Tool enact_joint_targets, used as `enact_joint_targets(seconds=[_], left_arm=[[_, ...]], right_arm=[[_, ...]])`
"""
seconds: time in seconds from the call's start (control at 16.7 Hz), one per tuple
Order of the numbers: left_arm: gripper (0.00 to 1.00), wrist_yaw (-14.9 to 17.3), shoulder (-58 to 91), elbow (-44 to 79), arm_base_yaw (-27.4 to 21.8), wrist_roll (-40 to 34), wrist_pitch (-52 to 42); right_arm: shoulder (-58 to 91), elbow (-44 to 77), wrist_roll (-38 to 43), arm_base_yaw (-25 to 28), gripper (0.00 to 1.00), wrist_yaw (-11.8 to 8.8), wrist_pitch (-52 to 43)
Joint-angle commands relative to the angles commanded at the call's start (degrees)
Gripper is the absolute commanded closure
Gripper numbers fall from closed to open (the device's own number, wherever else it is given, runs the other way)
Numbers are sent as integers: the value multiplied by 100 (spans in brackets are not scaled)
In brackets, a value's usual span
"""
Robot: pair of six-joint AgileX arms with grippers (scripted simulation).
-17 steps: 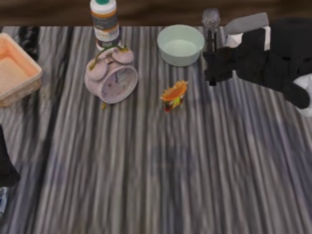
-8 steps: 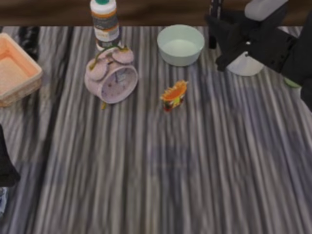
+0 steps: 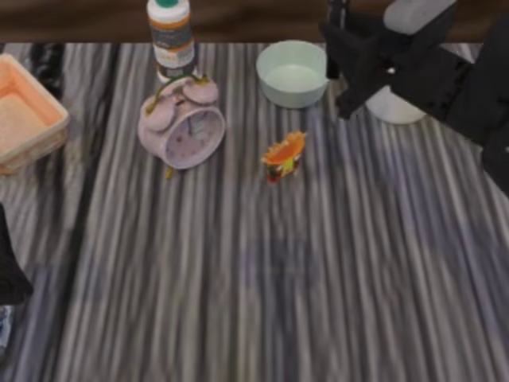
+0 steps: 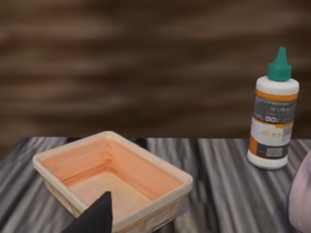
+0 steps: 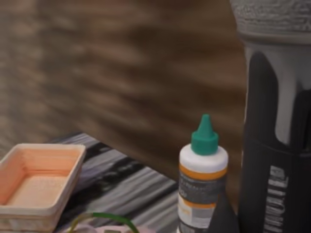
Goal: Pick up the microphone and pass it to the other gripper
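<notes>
The microphone (image 5: 272,145) fills one side of the right wrist view, standing upright with its silver-grey mesh head (image 5: 272,17) above the black handle. My right gripper (image 3: 340,41) is shut on it, raised over the table's far right, just right of the bowl. One black fingertip (image 5: 222,218) shows beside the handle. In the top view only a dark end of the microphone (image 3: 339,9) shows past the gripper. My left arm (image 3: 8,270) is parked at the near left edge. A single fingertip (image 4: 95,216) of that other gripper shows, far off to one side, with nothing held.
A pale green bowl (image 3: 264,76) stands at the back. Left of it are a pink alarm clock (image 3: 181,121) and a white bottle with a green cap (image 3: 171,36). An orange basket (image 3: 56,111) sits at far left, and a small orange toy (image 3: 284,155) near the middle.
My right gripper lifted the microphone off the table, swung its arm round toward the back, then moved a little to the left. The left arm stayed still.
</notes>
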Motion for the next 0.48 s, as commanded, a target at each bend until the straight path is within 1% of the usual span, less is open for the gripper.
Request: enact_joint_targets(seconds=[0.3,0.36,0.42,0.48], left_arm=[[0,0,0,0,0,0,0],[0,0,0,0,0,0,0],[0,0,0,0,0,0,0],[0,0,0,0,0,0,0]], right_arm=[[-861,-262,92,1063,100,1023,-388],[-1005,-302,107,1234,100,1188,-449],[-1110,-330,116,1347,100,1301,-491],[-1161,-343,120,1398,100,1352,-511]])
